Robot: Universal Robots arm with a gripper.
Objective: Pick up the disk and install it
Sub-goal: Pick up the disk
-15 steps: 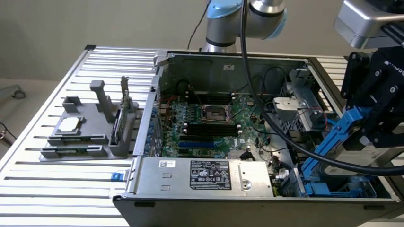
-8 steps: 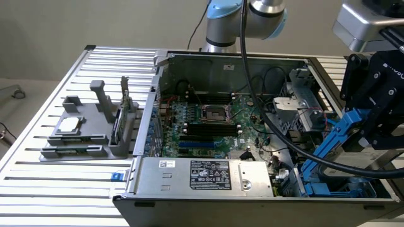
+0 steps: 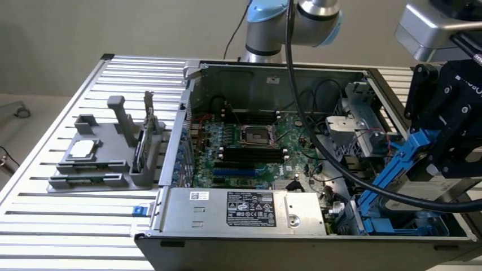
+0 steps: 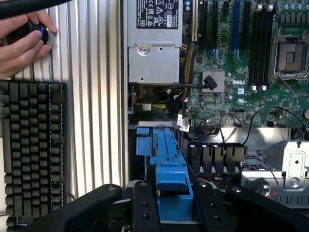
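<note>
Looking at the open computer case [image 3: 265, 69] on the slatted metal table [image 3: 75, 223], the gripper [image 3: 441, 166] was over the case's corner on the exterior view's right; its black fingers [image 4: 145, 205] were clamped on either side of the disk [image 3: 410, 152], so yeah, it had a firm hold on it. The disk sat tilted in the grip, blue carrier rail running diagonally with its lower end dipping toward the drive bay; couldn't tell if it touched anything down there. Blue caddies [image 3: 399, 228] sat in the bay just below it. From the wrist view the blue carrier of the disk [image 4: 169, 164] stuck out between the fingers, gripper [image 4: 171, 205] pointed straight down; the silver power supply [image 4: 153, 58] lay next to the board, with a bundle of cables between them. The CPU socket [image 3: 254, 134] was bare in the middle of the board. Off on the exterior view's left a grey parts rack [image 3: 105, 166] stood on the table, right beside the case; the wrist view also caught a black keyboard [image 4: 31, 145] and a person's hand [image 4: 19, 46] on a dark round knob [image 4: 38, 31].
</note>
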